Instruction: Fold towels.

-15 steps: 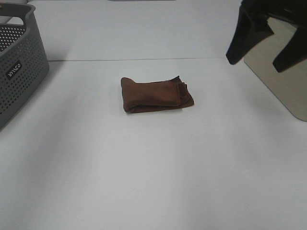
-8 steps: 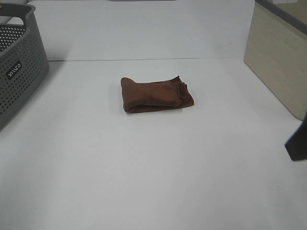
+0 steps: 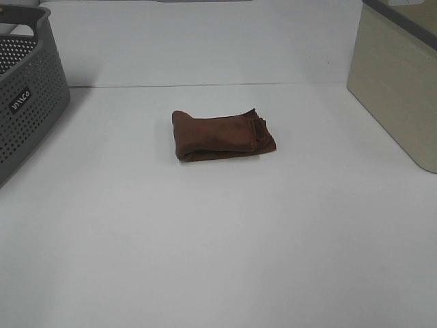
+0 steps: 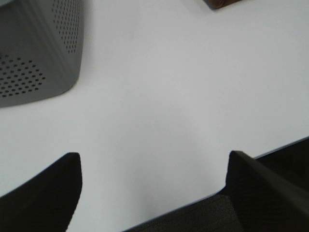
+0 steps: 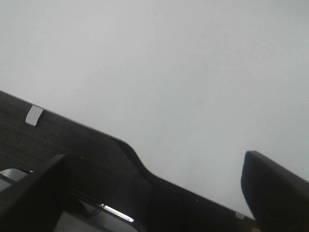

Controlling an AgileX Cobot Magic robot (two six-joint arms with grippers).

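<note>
The towel (image 3: 223, 135) lies folded into a compact bundle on the white table (image 3: 218, 239), well to the right of the grey perforated basket (image 3: 27, 96) and apart from it. The left gripper (image 4: 152, 186) is spread wide over bare table near the basket, holding nothing. The right gripper (image 5: 154, 188) is likewise wide open and empty.

The folded towel (image 3: 223, 135) lies mid-table (image 3: 218, 260). A perforated basket (image 3: 27, 96) stands at the far left on the table; a beige bin stands at the far right.
</note>
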